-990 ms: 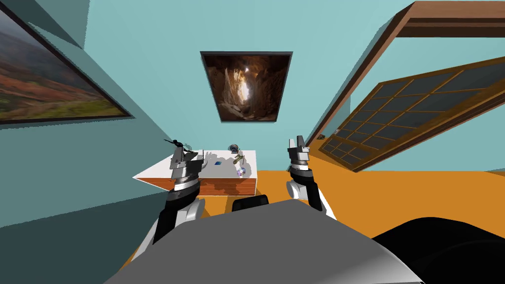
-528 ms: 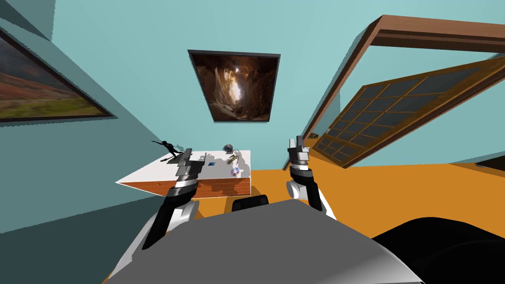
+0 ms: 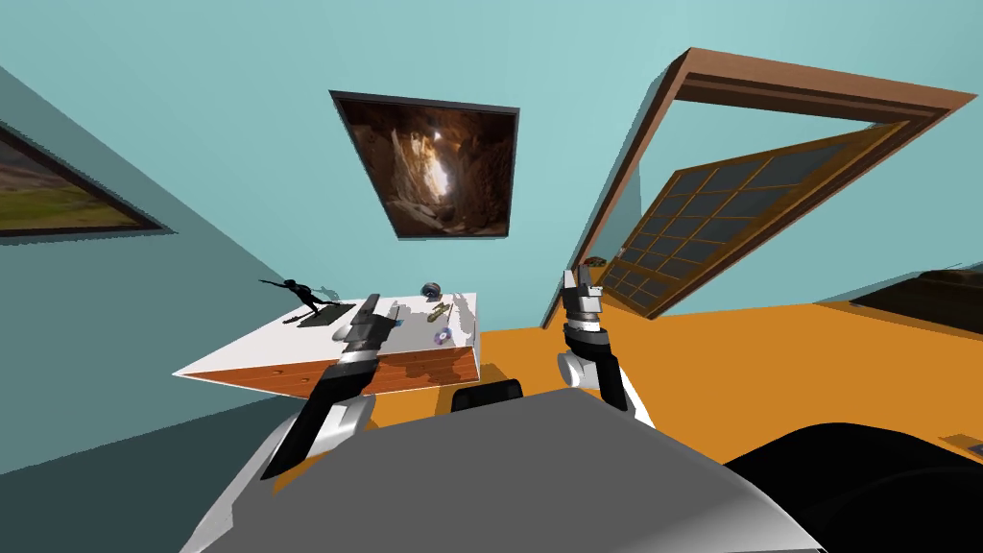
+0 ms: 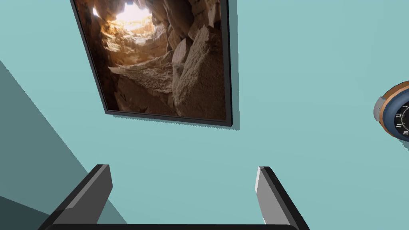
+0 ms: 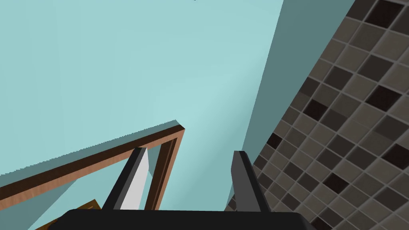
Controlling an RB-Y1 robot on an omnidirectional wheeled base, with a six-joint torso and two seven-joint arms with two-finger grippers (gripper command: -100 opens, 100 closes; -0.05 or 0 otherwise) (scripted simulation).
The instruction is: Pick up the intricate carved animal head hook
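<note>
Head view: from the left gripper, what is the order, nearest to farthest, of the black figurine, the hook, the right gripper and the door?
1. Figurine, on the table to the left gripper's left, and hook, on the table to its right: too close to call.
2. Right gripper, past the table's right end.
3. Door, open, far right.
</note>
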